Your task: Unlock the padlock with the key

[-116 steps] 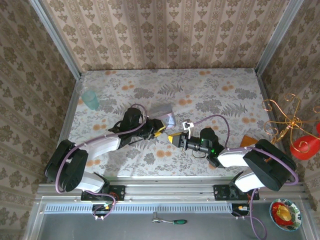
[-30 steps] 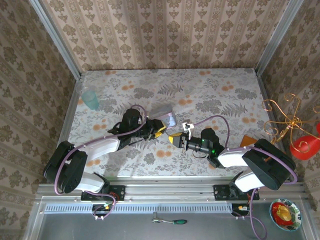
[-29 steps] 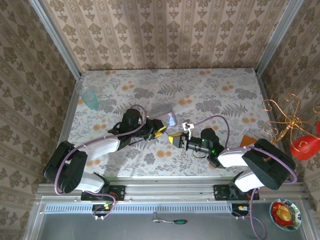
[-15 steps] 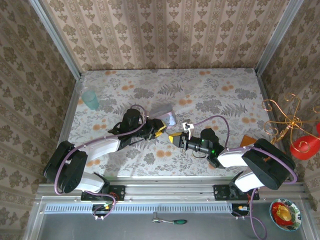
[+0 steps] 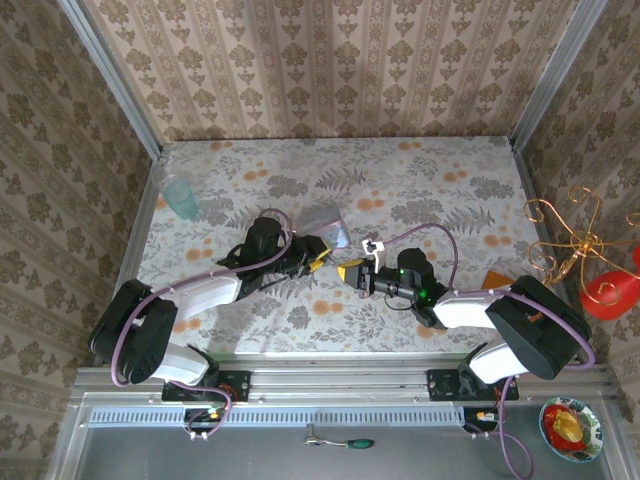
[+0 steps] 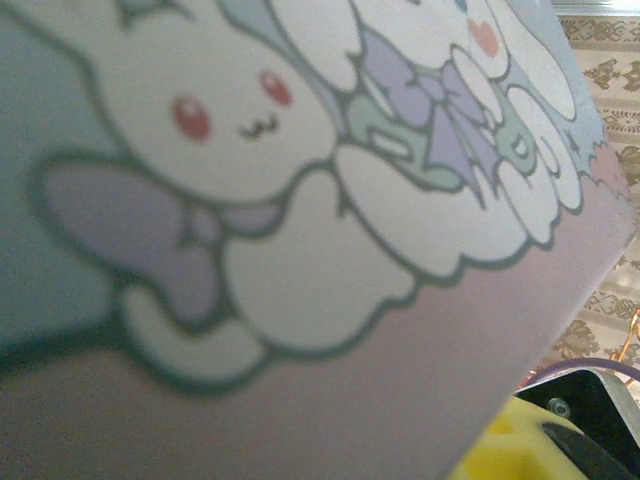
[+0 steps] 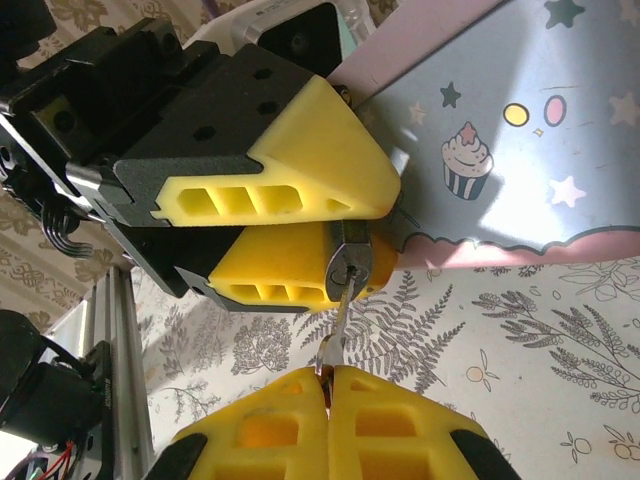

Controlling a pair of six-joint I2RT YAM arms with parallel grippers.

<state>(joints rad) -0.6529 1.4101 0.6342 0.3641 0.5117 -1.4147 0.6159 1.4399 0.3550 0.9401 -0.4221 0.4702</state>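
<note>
Right gripper (image 5: 351, 272) is meeting the left gripper (image 5: 320, 256) nose to nose in the top view, just beside the pale blue box (image 5: 326, 220). Left wrist camera is showing that box's cartoon print, close and blurred. From the right wrist, the right fingers are pressing fully together on the key (image 7: 338, 318), its blade reaching the keyway of the padlock (image 7: 349, 262) — which the left fingers are clamping by its body. Small, rigid, smooth metal, I judge: the thin blade is risking bending or slipping — holding the flanks is leaving the keyway free.
</note>
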